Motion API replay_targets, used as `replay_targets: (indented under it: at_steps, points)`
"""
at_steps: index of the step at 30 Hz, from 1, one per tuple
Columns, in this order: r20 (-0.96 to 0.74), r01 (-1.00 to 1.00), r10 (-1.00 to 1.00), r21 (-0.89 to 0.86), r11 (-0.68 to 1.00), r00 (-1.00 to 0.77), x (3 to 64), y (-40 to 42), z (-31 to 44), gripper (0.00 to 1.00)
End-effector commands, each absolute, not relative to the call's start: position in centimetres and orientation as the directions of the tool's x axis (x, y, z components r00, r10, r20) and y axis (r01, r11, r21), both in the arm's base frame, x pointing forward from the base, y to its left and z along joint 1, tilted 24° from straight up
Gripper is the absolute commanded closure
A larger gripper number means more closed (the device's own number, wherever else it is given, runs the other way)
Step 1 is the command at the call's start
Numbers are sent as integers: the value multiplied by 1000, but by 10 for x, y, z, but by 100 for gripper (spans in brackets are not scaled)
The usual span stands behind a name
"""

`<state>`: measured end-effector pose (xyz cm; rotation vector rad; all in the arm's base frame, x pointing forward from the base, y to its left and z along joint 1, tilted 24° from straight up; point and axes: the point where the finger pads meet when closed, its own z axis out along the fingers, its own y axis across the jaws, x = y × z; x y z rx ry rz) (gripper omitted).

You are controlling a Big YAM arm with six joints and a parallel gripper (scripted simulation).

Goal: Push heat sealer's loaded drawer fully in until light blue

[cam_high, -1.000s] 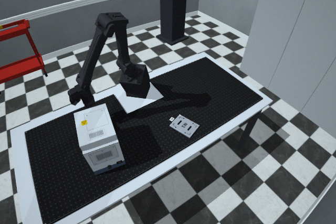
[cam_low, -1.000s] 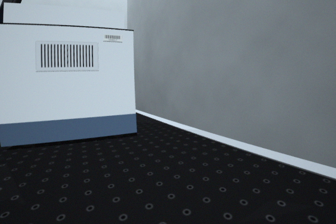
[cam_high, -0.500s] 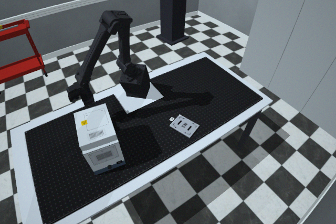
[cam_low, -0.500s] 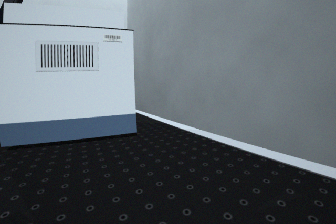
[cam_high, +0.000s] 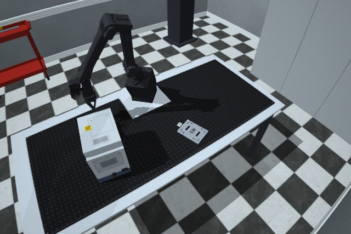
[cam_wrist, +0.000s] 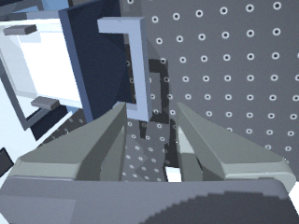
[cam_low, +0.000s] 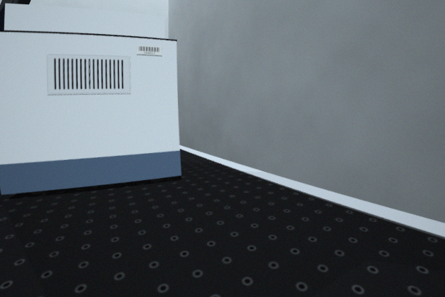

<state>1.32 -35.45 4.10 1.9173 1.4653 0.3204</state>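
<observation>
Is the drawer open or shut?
Open: the wrist view shows the drawer's dark front standing out, with its white inside showing behind.

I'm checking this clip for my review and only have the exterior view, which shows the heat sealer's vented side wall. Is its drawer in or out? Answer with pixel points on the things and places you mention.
Observer: Out: the wrist view shows the drawer [cam_wrist: 95, 61] standing open, its handle [cam_wrist: 142, 70] sticking out.

Operator: Is the tool holding that handle?

Observer: No, the tool [cam_high: 93, 108] [cam_wrist: 150, 111] is partly open, with neither fingertip gripping the handle.

Operator: Anything else on the perforated mat?

Observer: Yes, the top view shows a flat grey plate with two dark slots [cam_high: 192, 131] lying apart from the sealer.
</observation>
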Motion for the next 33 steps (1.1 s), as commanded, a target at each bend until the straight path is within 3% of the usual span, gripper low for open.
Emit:
replay_targets:
  at_steps: [1,16,33]
  points:
    - [-247,732,930,680,-35,274,1,-362,34,70]
    - [-238,399,930,910,112,282,-21,-353,18,70]
    - [-236,394,935,911,119,263,-15,-353,18,70]
